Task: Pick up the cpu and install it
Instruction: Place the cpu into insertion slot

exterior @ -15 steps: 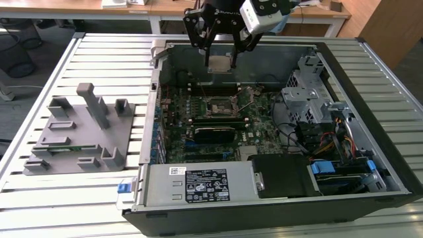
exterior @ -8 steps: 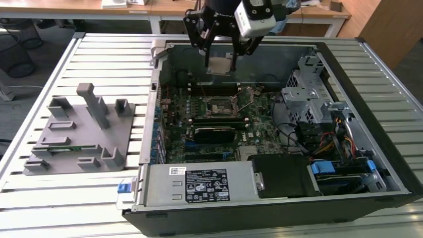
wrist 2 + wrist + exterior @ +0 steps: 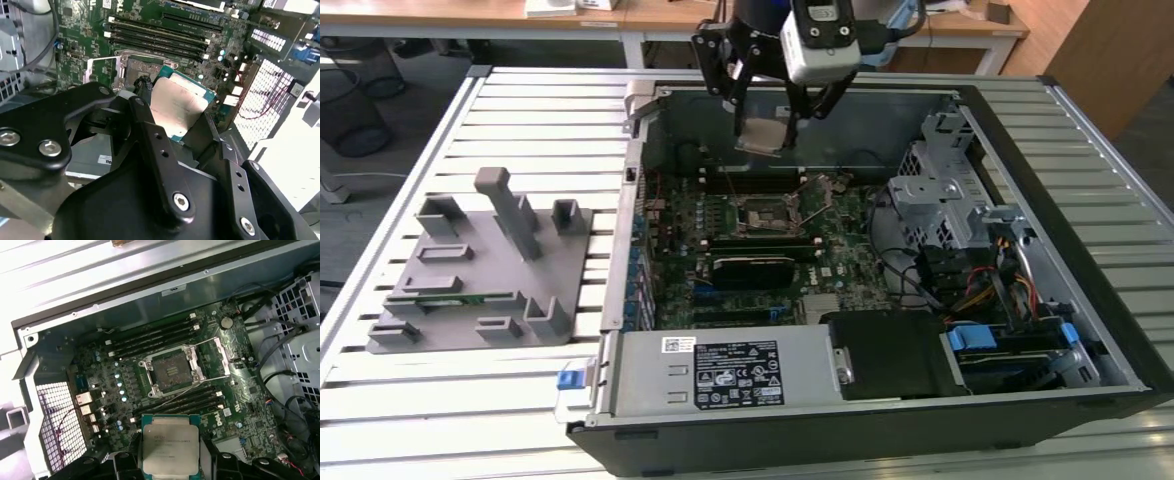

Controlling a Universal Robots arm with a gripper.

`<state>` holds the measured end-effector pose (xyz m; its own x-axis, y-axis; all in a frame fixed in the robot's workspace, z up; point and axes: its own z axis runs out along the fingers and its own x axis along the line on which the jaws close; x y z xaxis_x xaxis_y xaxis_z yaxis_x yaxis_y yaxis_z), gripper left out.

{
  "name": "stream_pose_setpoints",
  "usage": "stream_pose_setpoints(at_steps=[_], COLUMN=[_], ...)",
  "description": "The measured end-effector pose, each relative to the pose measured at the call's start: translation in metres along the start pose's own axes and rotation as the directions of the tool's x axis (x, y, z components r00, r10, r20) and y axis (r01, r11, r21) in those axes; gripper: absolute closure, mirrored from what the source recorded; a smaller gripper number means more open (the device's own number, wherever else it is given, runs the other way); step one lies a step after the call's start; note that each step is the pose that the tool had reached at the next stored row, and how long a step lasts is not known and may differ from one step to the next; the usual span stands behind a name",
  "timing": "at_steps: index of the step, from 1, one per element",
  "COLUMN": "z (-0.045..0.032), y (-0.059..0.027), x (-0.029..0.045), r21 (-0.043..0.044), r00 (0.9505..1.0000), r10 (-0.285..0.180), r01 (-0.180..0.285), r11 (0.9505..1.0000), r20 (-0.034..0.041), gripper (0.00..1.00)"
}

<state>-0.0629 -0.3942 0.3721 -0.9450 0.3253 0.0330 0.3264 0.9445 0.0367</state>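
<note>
In the exterior view the gripper (image 3: 767, 125) hangs over the open computer case (image 3: 1107, 330), near its far wall. Its jaws are closed on the cpu (image 3: 762, 134), which is held clear above the motherboard (image 3: 847, 265) and beyond the socket (image 3: 763, 213) at the board's middle. The chip looks tilted, so I judge that 1 corner could meet the socket's contacts first and bend them.

In the second wrist view 2 black fingers (image 3: 150, 135) pinch the cpu (image 3: 177, 107) by opposite edges, with its silver lid facing the camera. A hold on thin edges only could slip and drop the chip onto the board.

In the first wrist view the cpu (image 3: 170, 445) sits between the fingers. The socket (image 3: 171, 372) lies open, with its retention frame (image 3: 220, 352) swung aside. The socket's sides do not run parallel to the chip's. Seating it at that skew would probably jam it or damage the contacts.
</note>
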Motion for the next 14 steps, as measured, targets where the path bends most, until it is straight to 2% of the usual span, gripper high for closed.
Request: stream_pose_setpoints(at_steps=[3, 7, 11, 14], z=[0.0016, 0.0037, 0.0058, 0.0075], y=[0.0000, -0.0001, -0.0002, -0.0002], x=[0.0000, -0.0001, -0.0002, -0.0002], r21=[-0.0017, -0.0042, -0.0068, -0.0089], r00=[0.9987, 0.9930, 0.9826, 0.9715], r10=[0.050, 0.118, 0.186, 0.237], r01=[-0.050, -0.118, -0.186, -0.237], r11=[0.9987, 0.9930, 0.9826, 0.9715], r20=[0.0018, 0.0041, 0.0063, 0.0078], gripper=[0.46, 0.46, 0.46, 0.46])
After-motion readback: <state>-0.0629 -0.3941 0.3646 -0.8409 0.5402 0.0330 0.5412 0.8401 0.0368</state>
